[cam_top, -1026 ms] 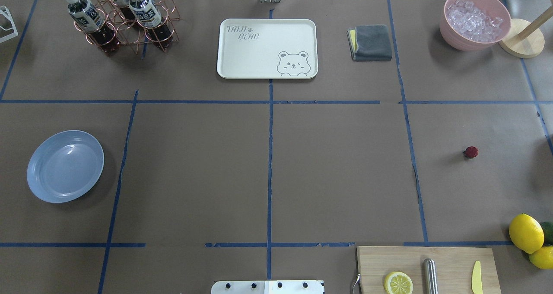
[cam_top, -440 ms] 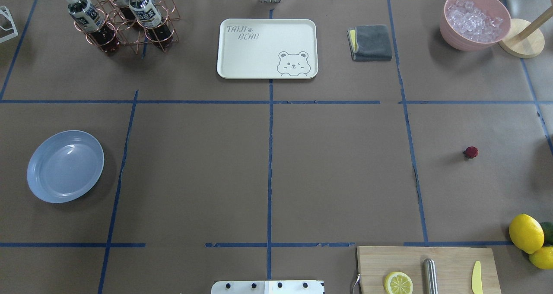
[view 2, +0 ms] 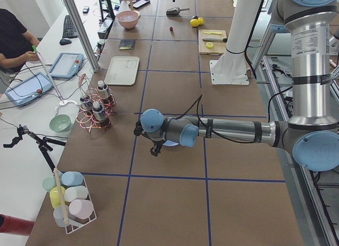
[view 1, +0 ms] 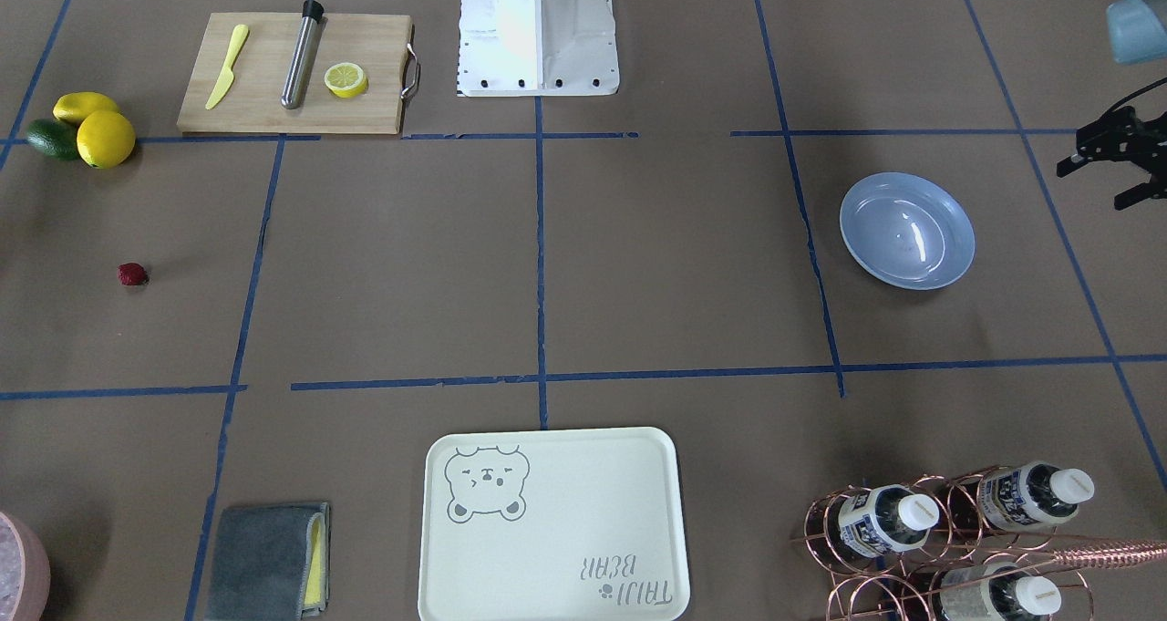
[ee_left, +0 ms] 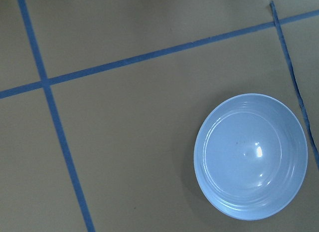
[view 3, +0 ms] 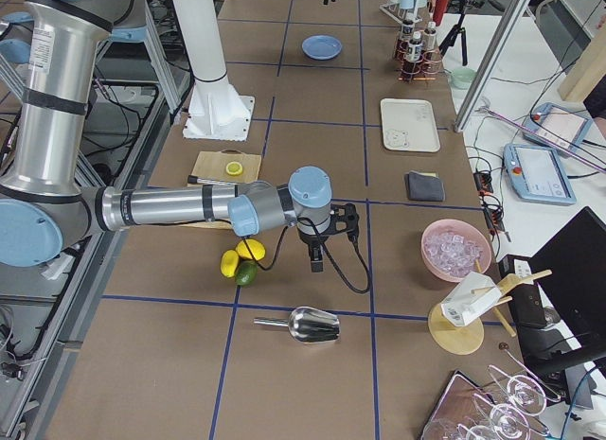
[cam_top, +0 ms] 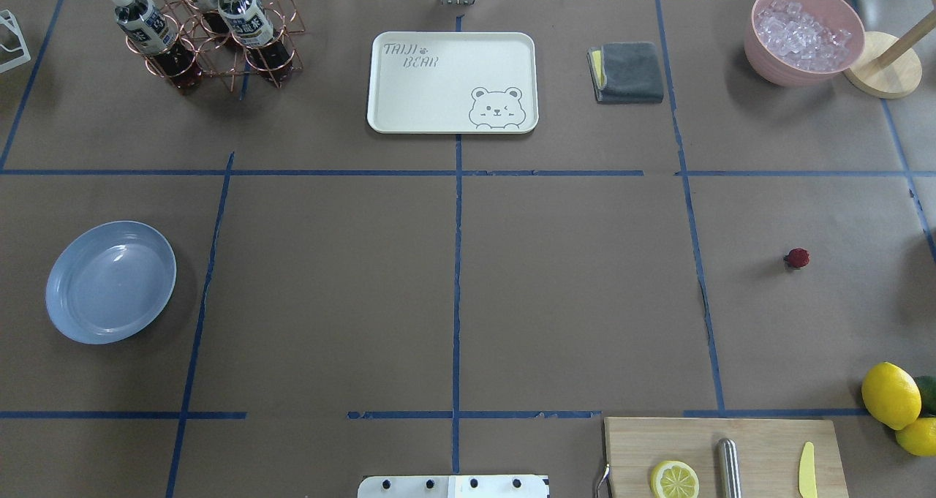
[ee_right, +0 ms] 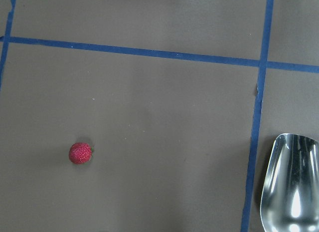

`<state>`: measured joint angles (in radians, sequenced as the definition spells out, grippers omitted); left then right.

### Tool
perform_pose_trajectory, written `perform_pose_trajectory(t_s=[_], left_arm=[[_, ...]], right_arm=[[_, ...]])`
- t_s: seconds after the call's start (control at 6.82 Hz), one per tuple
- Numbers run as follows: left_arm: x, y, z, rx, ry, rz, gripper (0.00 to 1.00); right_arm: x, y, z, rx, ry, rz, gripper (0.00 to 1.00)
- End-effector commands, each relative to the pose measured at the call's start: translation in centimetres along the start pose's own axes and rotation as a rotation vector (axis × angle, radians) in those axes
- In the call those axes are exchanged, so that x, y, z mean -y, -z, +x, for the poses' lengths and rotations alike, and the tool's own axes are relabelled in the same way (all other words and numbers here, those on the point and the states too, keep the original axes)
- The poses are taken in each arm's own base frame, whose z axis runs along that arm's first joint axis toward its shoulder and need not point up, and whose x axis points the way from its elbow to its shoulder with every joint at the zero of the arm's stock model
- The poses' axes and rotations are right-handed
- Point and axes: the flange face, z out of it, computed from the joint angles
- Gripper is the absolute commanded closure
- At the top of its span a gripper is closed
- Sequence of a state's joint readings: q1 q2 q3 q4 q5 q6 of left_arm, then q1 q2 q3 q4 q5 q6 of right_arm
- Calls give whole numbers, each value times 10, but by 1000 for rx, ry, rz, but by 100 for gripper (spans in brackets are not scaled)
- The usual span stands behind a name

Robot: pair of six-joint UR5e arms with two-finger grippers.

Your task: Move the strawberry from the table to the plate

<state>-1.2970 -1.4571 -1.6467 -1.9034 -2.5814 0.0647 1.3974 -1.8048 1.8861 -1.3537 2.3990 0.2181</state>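
The strawberry is a tiny dark-red berry lying alone on the right side of the brown-paper table; it also shows in the front view and low left in the right wrist view. The light-blue plate sits empty at the left. My left gripper hovers beyond the plate's outer side with its fingers apart and nothing in them. My right gripper hangs over the table's right end near the lemons; it is open.
A wooden cutting board with a lemon half, a metal rod and a yellow knife lies at the near right, with lemons beside it. A metal scoop lies near the right gripper. At the far side stand a bear tray, a bottle rack, a cloth and an ice bowl.
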Motion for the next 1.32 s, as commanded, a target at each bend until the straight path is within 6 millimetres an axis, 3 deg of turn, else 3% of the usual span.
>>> perform_pose_trajectory(t_s=[0.0,0.29,0.73,1.17], left_arm=[[16,-55,5,14,70,-23,0],[19,-86,21,70,124,-20,2],[30,-114,43,49,153,-62,6],[41,-125,41,48,147,-70,15]], right_arm=[[0,-5,-4,2,10,-12,0],[0,-8,-7,4,14,-18,0],[0,-13,-11,5,24,-28,0],[0,-13,-14,7,18,-28,0]])
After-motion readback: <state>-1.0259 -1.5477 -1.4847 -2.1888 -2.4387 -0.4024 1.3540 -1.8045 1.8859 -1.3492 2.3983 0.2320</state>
